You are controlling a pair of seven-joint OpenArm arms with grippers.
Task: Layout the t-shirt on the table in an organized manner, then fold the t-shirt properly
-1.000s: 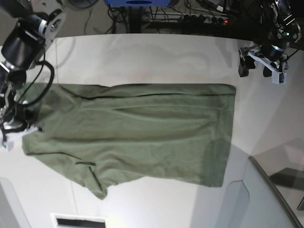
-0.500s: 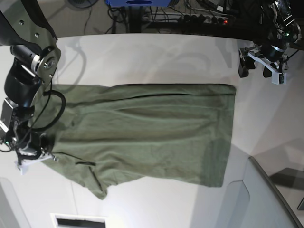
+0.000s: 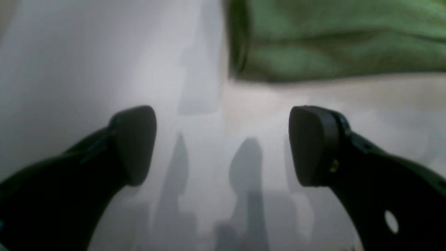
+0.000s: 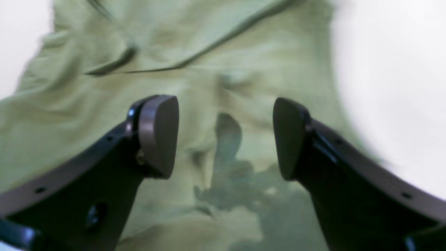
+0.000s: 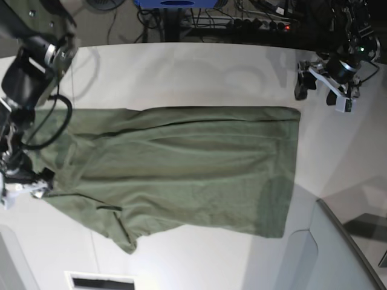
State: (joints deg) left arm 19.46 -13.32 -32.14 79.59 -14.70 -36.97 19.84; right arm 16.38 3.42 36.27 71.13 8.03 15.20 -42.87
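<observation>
Both grippers stand spread: the left gripper [image 5: 322, 90] over bare table [image 5: 199, 72] upper right, the right gripper [image 4: 224, 137] above the t-shirt [image 5: 175, 169] at its left edge.

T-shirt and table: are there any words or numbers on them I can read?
None can be read.
The t-shirt shows plain olive green cloth, with no print or label in any view.
The table is bare white, with no writing.
The wrist views are blurred, but no lettering shows there either.
</observation>
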